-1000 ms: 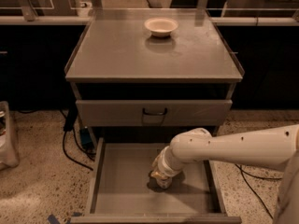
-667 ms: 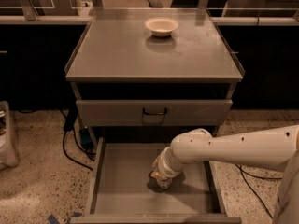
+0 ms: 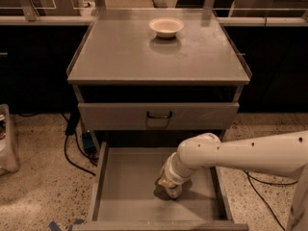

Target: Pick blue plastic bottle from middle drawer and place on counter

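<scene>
Change over the last second: whether the jaws had moved could not be told. Your gripper (image 3: 169, 183) sat low inside the middle drawer (image 3: 124, 189), right of the floor's centre, exactly where it had been a second before, and the white arm (image 3: 240, 154) reached in from the right along the same line. Judgement: you were dwelling at the grasp point, neither descending nor lifting, so the task stood at the pick, with the lift not yet begun. A pale rounded shape at the gripper's tip, resting on the drawer floor, I took for the blue plastic bottle (image 3: 175, 192). It was mostly covered by the wrist, and neither cap nor label could be read. Jaws: how wide they stood could not be told. The gripper was over and apparently touching the bottle, but whether it had closed on it was not visible. Nothing showed the bottle off the floor. The counter (image 3: 144, 57) carried only the white bowl (image 3: 166, 27) near its far edge, well apart from the front half, which I judged a suitable place for the bottle. The drawer front (image 3: 159, 115) above the open drawer was shut and overhung the drawer's far end, so you would likely have needed to draw the arm out toward the front before raising it.
</scene>
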You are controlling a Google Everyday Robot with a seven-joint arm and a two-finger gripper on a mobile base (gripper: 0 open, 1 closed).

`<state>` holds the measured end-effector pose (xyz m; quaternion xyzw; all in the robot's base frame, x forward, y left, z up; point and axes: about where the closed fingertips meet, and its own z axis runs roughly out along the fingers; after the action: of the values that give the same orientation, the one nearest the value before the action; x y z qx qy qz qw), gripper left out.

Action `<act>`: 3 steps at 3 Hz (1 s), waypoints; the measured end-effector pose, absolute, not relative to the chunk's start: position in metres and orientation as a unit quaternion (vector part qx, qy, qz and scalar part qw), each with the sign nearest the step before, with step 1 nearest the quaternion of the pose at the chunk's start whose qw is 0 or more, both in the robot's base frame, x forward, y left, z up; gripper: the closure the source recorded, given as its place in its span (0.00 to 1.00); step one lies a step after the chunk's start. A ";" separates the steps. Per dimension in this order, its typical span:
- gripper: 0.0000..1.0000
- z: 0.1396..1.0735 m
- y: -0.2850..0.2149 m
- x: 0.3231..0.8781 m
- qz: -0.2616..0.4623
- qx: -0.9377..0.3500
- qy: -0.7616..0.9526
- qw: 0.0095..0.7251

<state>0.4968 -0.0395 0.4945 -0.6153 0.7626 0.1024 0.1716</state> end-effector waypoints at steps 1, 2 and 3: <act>1.00 0.495 -0.040 0.497 0.102 -0.615 0.763 0.172; 1.00 0.536 -0.049 0.503 0.099 -0.624 0.754 0.183; 1.00 0.633 -0.067 0.518 0.080 -0.640 0.735 0.209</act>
<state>0.5184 -0.0666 0.6326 -0.6401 0.7351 0.0800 0.2086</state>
